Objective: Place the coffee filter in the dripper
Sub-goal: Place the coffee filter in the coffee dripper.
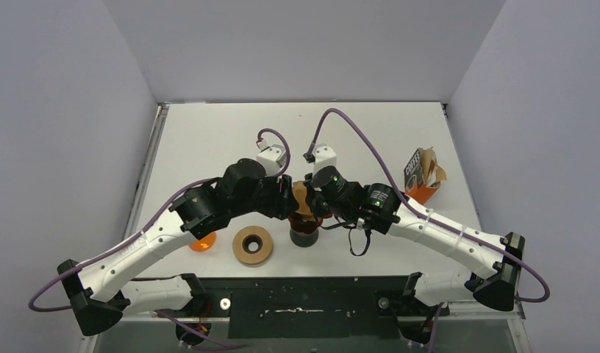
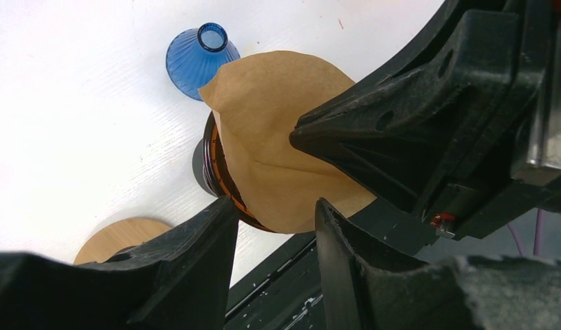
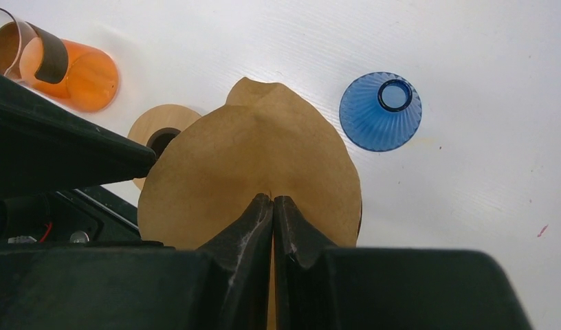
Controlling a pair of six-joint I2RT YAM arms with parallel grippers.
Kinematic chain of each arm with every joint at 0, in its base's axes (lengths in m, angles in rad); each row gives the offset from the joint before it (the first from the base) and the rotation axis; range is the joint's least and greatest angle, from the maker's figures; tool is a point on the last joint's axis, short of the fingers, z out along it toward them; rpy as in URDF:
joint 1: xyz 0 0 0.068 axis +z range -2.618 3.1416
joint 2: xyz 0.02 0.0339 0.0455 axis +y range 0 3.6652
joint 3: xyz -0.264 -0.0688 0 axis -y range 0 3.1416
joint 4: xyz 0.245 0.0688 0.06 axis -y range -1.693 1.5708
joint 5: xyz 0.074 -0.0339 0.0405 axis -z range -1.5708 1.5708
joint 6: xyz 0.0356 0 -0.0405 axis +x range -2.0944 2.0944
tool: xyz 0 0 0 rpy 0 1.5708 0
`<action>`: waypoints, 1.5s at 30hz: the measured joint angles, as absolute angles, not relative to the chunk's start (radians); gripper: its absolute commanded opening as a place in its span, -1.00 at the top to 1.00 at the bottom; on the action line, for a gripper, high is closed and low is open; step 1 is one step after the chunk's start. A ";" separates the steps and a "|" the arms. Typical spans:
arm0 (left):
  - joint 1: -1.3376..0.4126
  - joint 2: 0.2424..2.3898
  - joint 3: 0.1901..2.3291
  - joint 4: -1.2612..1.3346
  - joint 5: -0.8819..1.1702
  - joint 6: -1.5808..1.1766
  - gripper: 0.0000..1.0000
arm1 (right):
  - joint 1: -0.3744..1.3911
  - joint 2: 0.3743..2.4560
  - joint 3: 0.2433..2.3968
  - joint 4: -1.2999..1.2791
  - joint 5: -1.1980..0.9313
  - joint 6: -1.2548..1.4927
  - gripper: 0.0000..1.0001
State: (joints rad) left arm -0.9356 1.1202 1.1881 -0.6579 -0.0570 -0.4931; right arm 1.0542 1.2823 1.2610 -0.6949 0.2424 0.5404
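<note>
Right hand (image 3: pixel 273 199) clamps the coffee filter (image 3: pixel 250 151), left hand (image 2: pixel 276 204) gapes empty; centre cone over dripper (image 2: pixel 212 163), then lower gently.

The left arm (image 1: pixel 201 209) and right arm (image 1: pixel 422 224) converge at the centre of the desk (image 1: pixel 209 140). A brown coffee filter (image 1: pixel 302 197) stands between their wrists, directly above the amber dripper (image 1: pixel 309 220). A wooden ring (image 1: pixel 252 245) lies just left of the dripper. A filter box (image 1: pixel 422 176) stands well apart, at right.
</note>
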 measured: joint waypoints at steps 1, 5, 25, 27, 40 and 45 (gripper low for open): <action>-0.936 1.112 1.179 -0.645 -0.054 -0.493 0.14 | 1.054 1.282 1.261 -0.694 0.239 0.540 0.89; -0.936 1.082 1.162 -0.626 -0.055 -0.493 0.13 | 1.054 1.287 1.262 -0.695 0.224 0.538 0.87; -0.936 0.868 1.106 -0.595 -0.262 -0.432 0.09 | 0.966 1.438 1.402 -0.825 0.037 0.447 0.50; -0.936 0.868 1.098 -0.594 -0.268 -0.422 0.10 | 0.963 1.444 1.403 -0.835 0.028 0.445 0.44; -0.936 0.860 1.068 -0.591 -0.300 -0.358 0.09 | 0.964 1.518 1.459 -0.891 0.010 0.442 0.37; -0.936 0.841 1.038 -0.579 -0.304 -0.350 0.09 | 0.971 1.555 1.473 -0.907 0.018 0.442 0.35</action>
